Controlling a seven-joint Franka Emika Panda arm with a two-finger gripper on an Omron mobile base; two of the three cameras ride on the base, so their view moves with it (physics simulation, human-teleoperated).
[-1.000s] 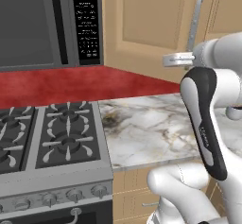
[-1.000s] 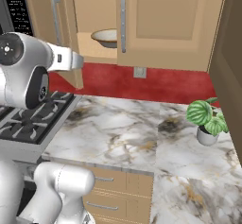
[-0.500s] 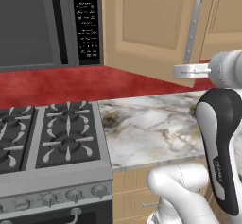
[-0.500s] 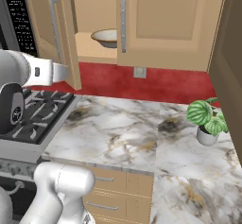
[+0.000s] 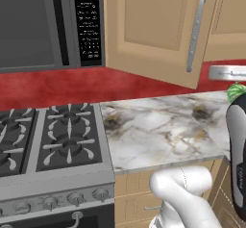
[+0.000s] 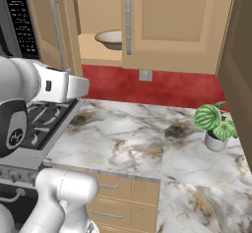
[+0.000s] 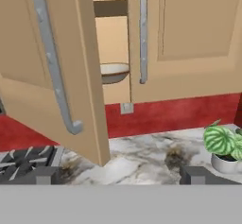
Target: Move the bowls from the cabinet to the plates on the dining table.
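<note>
A wide, shallow cream bowl [image 6: 111, 38] sits on the wooden shelf inside the light tan cabinet [image 6: 170, 20]; the hand view shows the bowl [image 7: 114, 72] through the gap between the doors. The cabinet's left door [image 7: 52, 53] stands swung open and the right door [image 7: 189, 38] is closed. My gripper [image 7: 119, 176] is open with nothing between its fingertips [image 7: 40, 175]. It hangs back over the counter, facing the cabinet and well short of the bowl. The plates and the dining table are out of view.
A marble counter [image 6: 133, 138] runs below the cabinet, with a stove [image 5: 53, 140] at its left and a microwave [image 5: 43, 25] above that. A small potted plant [image 6: 216, 128] stands at the counter's right. The open door [image 5: 153, 30] juts out over the counter.
My jaws have spread wider. The hand has drawn back from the open door's handle, away from the cabinet. The door and the bowl have stayed put.
</note>
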